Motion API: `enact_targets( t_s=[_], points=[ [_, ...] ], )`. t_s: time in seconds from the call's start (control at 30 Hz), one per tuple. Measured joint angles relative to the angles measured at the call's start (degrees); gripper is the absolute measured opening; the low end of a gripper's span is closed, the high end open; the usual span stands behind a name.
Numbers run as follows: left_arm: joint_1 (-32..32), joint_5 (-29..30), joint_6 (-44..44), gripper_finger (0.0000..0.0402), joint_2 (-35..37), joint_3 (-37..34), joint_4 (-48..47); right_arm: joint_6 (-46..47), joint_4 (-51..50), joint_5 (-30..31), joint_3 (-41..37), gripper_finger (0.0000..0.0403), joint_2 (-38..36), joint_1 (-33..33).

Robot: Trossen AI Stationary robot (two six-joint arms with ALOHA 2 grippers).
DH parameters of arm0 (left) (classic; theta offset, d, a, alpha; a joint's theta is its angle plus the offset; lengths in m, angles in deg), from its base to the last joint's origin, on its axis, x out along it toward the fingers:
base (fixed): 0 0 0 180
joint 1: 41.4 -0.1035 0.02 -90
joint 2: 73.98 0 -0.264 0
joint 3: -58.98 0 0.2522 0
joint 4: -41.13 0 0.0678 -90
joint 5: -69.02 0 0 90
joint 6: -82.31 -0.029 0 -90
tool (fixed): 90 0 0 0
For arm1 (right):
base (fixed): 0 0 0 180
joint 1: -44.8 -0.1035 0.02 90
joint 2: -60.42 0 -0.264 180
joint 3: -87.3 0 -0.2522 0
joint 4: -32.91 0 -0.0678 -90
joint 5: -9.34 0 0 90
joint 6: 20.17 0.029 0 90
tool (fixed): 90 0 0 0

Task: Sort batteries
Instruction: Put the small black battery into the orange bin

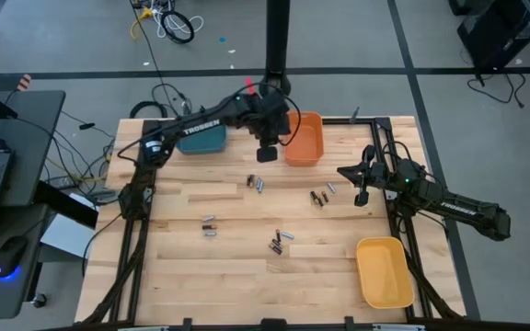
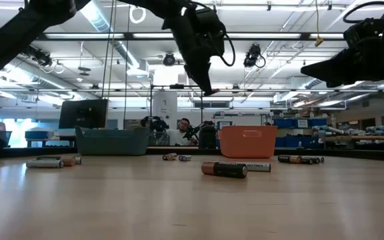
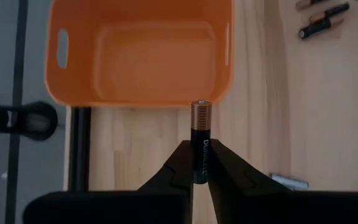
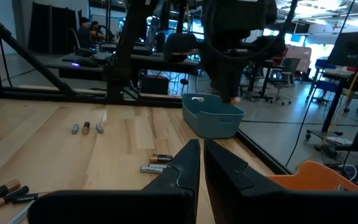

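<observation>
My left gripper (image 1: 267,153) hangs above the table beside the near left corner of the orange bin (image 1: 305,138), shut on a black battery with a copper end (image 3: 201,127). In the left wrist view the orange bin (image 3: 142,56) lies just beyond the battery. Loose batteries lie flat on the wood in small groups (image 1: 256,182) (image 1: 318,197) (image 1: 210,226) (image 1: 280,241). At the table's right edge my right gripper (image 1: 362,191) is raised, level and shut, with nothing between its fingers (image 4: 201,155). My left gripper pinches the battery's black body (image 3: 201,158) between its two fingertips (image 3: 182,163). The battery lies along the fingers, its copper end (image 3: 201,111) sticking out past the tips. The fingers slant down toward the right. The battery is lifted clear of the table.
A teal bin (image 1: 201,138) stands at the far left next to the left arm, and a yellow bin (image 1: 384,271) at the near right corner. A black post (image 1: 277,41) rises behind the table's far edge. A person sits in the room beyond (image 2: 184,127).
</observation>
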Motion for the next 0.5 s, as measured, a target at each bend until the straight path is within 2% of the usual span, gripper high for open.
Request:
enact_targets(
  t_s=[0.2, 0.5],
  points=[
    [-0.74, -6.67, -1.66, 0.0035, 0.04, 0.02, 4.05, -13.08, 3.44, 0.00, 0.00, 0.0034, -0.01, 0.01],
    [-1.95, -17.14, -3.20, 0.0028, 0.11, 0.00, 11.43, -13.38, 4.42, 0.00, 0.00, 0.0034, -0.01, 0.01]
  ],
)
